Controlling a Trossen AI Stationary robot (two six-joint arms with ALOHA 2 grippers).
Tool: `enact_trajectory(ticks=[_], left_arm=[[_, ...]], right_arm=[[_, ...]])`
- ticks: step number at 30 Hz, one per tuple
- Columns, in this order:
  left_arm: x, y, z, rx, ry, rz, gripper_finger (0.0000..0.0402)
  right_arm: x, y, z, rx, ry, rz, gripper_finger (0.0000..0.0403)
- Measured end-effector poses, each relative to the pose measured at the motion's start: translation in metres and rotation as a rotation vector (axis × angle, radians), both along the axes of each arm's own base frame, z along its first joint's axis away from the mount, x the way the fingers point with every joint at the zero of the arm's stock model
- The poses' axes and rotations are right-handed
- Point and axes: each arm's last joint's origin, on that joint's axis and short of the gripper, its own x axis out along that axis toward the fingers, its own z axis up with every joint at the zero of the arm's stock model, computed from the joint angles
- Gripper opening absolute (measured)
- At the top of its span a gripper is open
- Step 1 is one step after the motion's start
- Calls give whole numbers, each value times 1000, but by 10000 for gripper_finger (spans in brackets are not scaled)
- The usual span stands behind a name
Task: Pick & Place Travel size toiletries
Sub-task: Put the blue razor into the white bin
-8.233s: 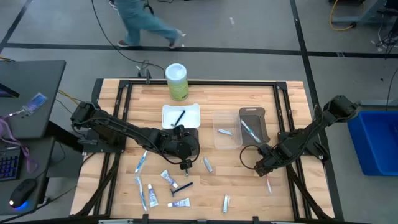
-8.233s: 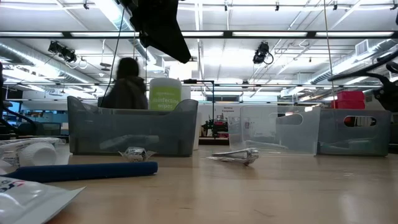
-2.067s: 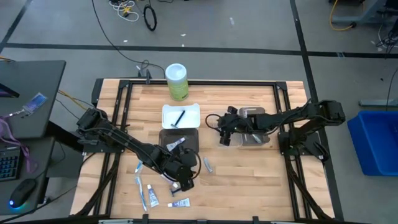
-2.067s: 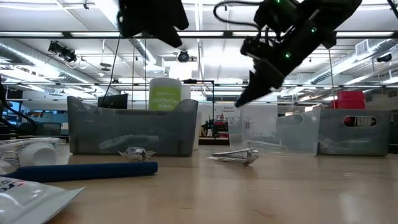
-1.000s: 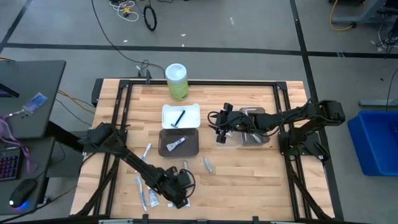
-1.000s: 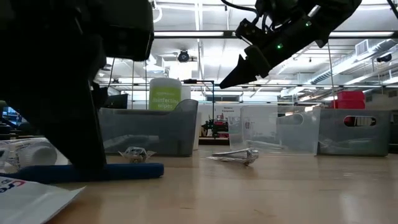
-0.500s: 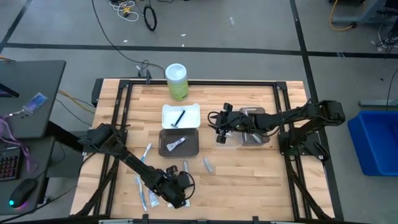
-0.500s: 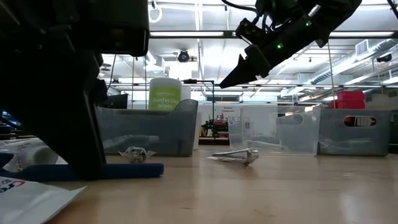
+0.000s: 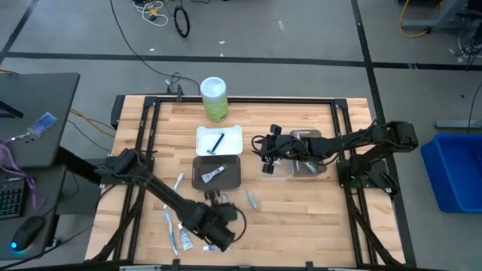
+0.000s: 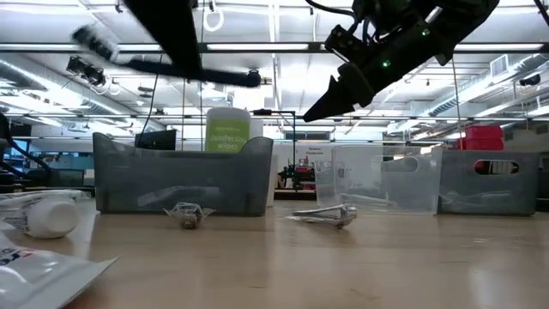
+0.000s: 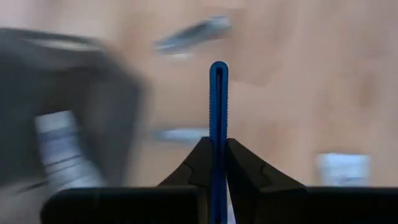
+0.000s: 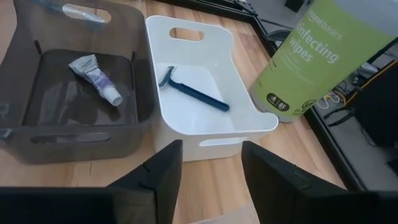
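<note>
My left gripper [image 9: 218,226] is above the table's near middle, shut on a dark blue razor [image 10: 197,71] that hangs in the air. My right gripper [image 9: 265,156] is open and touches nothing; it hovers over the clear tray [image 9: 277,167]. Small white-and-blue tubes [image 9: 179,183] [image 9: 186,239] and a silvery tube [image 9: 251,199] lie flat on the wood. A tube [image 12: 93,78] lies in the grey tray [image 12: 37,134]. Another blue razor [image 12: 193,93] lies in the white tray [image 12: 249,124]. My left gripper pinches the razor's handle [image 11: 218,124] between its two fingers [image 11: 239,165], about midway along it [image 10: 171,64]. The fingers come from above and lie across the handle. The razor is lifted clear of the table, nearly level, with its head [image 10: 86,36] a little higher than the handle's end [image 10: 251,79].
A tall green-and-white canister [image 9: 214,98] stands at the far edge behind the white tray. A second grey tray [image 9: 307,150] sits right of the clear one. A black frame [image 9: 354,173] runs along the table's sides. Bare wood [image 9: 301,218] lies near right.
My left gripper, down on the table a second ago with the razor under it, has risen and shifted a little toward the right and far side, taking the razor along. The razor is now lifted clear of the wood. My right arm rose and moved over the clear tray earlier, and has since kept still.
</note>
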Motion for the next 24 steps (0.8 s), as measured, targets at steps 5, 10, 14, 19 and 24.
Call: enact_trajectory(ticks=[5,10,14,19,24], left_arm=[[-1,38,29,169,138,77,31],[2,87,26,257,339,130,30],[13,124,19,267,435,102,33],[27,172,21,281,444,71,34],[30,220,23,248,465,126,34]], right_arm=[[0,0,0,-45,17,26,187],[-11,0,9,-101,82,51,184],[-29,-1,32,-137,137,1,174],[-52,-1,52,-108,114,-45,162],[-65,-1,64,-82,77,-60,151]])
